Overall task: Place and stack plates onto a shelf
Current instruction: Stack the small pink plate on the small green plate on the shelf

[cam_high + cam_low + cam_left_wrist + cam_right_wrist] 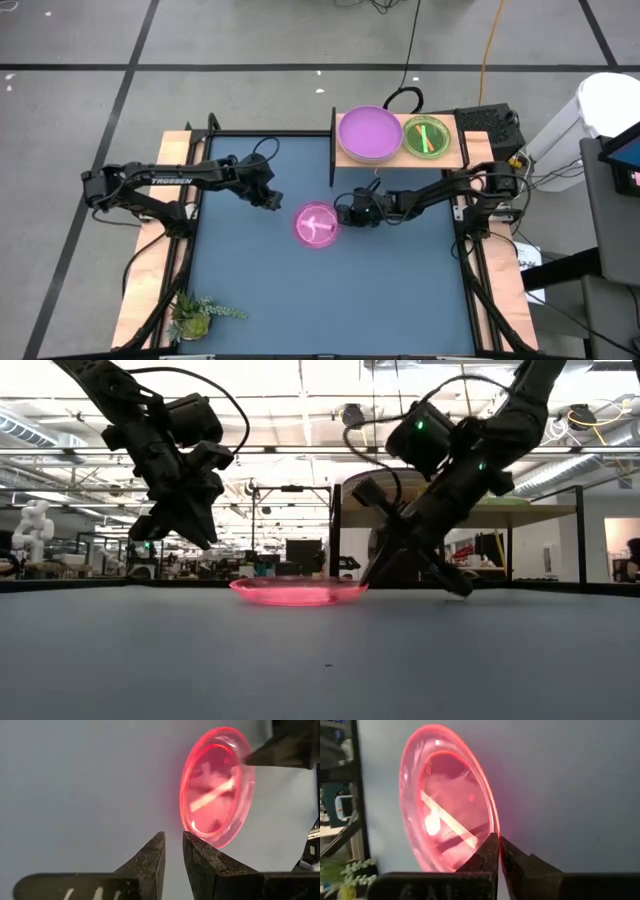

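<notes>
You are pinching the rim of the pink plate (317, 224), lying flat mid-table, with the right gripper (343, 212) clenched on it, so you are likely lifting it next toward the shelf (400, 160), while your left gripper (272, 201) is hovering nearby, slightly parted and empty.

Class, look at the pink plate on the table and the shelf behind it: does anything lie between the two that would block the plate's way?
Nothing visible does. The pink plate, its rim pinched by the right gripper, has only bare table between it and the shelf. On the shelf sit the purple plate and green plate.
</notes>
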You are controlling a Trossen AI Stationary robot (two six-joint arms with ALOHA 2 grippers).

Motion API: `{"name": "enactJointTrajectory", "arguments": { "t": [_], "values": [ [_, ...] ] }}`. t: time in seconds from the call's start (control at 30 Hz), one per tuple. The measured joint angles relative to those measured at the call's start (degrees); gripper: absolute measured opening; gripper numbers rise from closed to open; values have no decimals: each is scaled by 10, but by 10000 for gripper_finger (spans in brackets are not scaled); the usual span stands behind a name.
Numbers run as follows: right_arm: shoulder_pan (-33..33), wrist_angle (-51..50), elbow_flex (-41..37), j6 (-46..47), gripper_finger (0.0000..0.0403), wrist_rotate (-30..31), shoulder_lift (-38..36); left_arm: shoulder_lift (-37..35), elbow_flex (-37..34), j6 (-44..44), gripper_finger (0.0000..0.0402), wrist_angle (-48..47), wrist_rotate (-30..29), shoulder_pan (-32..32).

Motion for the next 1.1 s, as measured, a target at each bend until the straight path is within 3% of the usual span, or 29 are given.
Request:
{"name": "enactJointTrajectory", "arguments": {
  "t": [0.63, 0.9, 1.1],
  "values": [
    [0, -133, 0, 32, 0, 35, -251, 0, 0, 16, 72, 9, -39, 0],
    [0, -198, 6, 55, 0, 89, -371, 0, 0, 16, 72, 25, -39, 0],
    [0, -311, 58, 48, 0, 126, -434, 0, 0, 16, 72, 27, -39, 0]
  ]
}}
